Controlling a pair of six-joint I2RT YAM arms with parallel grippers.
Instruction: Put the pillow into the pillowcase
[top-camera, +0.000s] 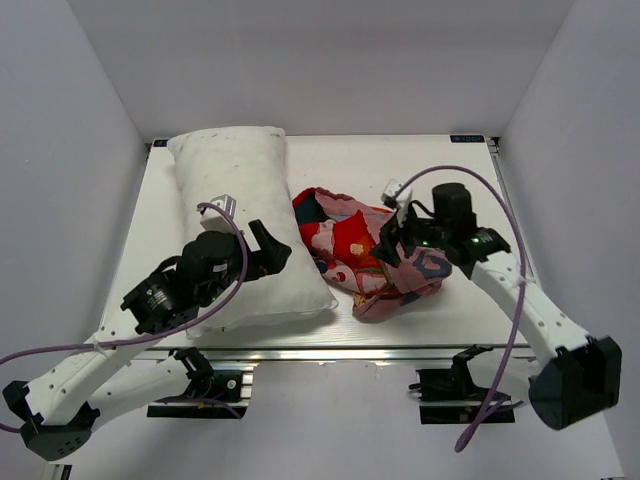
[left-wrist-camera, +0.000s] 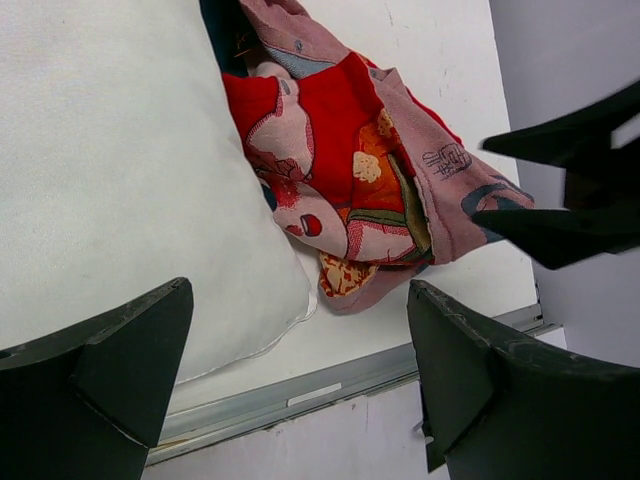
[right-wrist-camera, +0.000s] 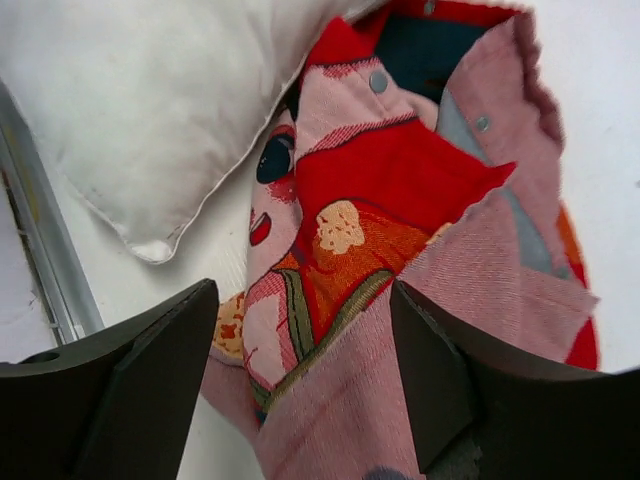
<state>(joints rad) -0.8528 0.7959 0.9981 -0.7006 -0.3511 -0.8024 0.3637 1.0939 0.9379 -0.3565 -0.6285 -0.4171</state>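
Observation:
The white pillow (top-camera: 240, 200) lies lengthwise on the left half of the table, also seen in the left wrist view (left-wrist-camera: 120, 150) and the right wrist view (right-wrist-camera: 150, 90). The red-orange pillowcase (top-camera: 362, 250) sits crumpled in a heap just right of it, faded pink reverse showing (left-wrist-camera: 350, 170) (right-wrist-camera: 380, 200). My left gripper (top-camera: 272, 250) hovers open over the pillow's near right corner, nothing between its fingers (left-wrist-camera: 300, 340). My right gripper (top-camera: 393, 243) is open over the heap's right side, its fingers (right-wrist-camera: 450, 380) straddling a pink fold without clamping it (right-wrist-camera: 300, 350).
The table's metal front rail (top-camera: 300, 352) (left-wrist-camera: 330, 385) runs just below the pillow's corner and the heap. White walls close in the table on the left, back and right. The right arm's black fingers (left-wrist-camera: 560, 190) show beside the heap in the left wrist view.

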